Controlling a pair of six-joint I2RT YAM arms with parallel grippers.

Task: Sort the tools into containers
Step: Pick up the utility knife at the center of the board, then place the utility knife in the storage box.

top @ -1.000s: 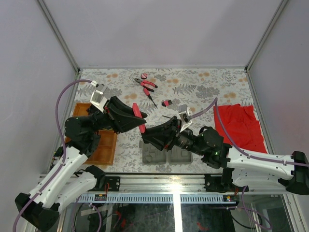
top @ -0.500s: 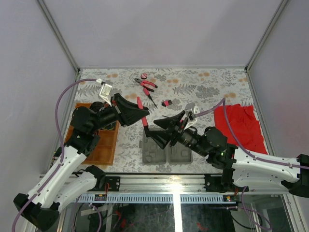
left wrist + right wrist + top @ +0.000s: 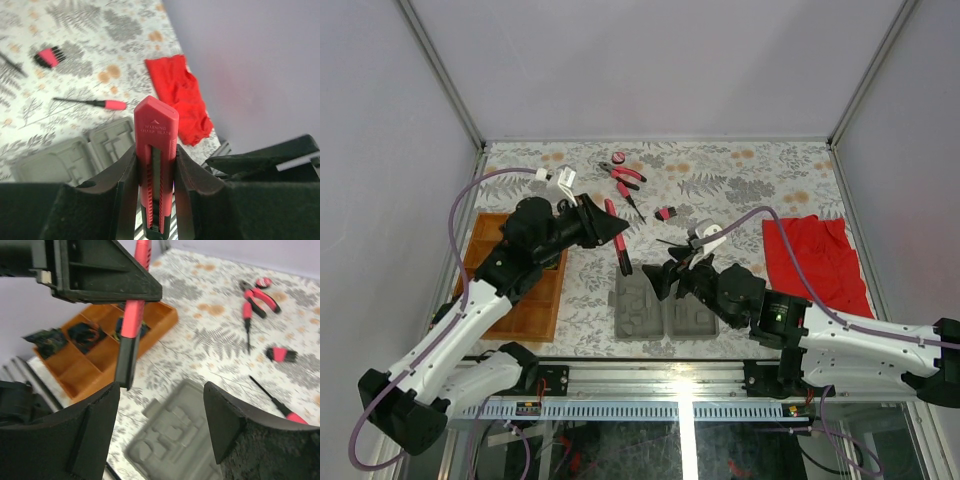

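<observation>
Presently: knife (image 3: 156, 125), red with black end, clamped in the left gripper (image 3: 155, 152), black end down, hanging near the grey case (image 3: 175, 435) on its side toward the tray (image 3: 535, 305), just beside the right gripper (image 3: 161, 395), jaws wide apart, holding nothing.

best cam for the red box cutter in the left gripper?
Left wrist: the box cutter fills the centre, warning print readable, clamped in the left gripper. Right wrist shows its red body and black end side-on; top external shows it small.
</observation>
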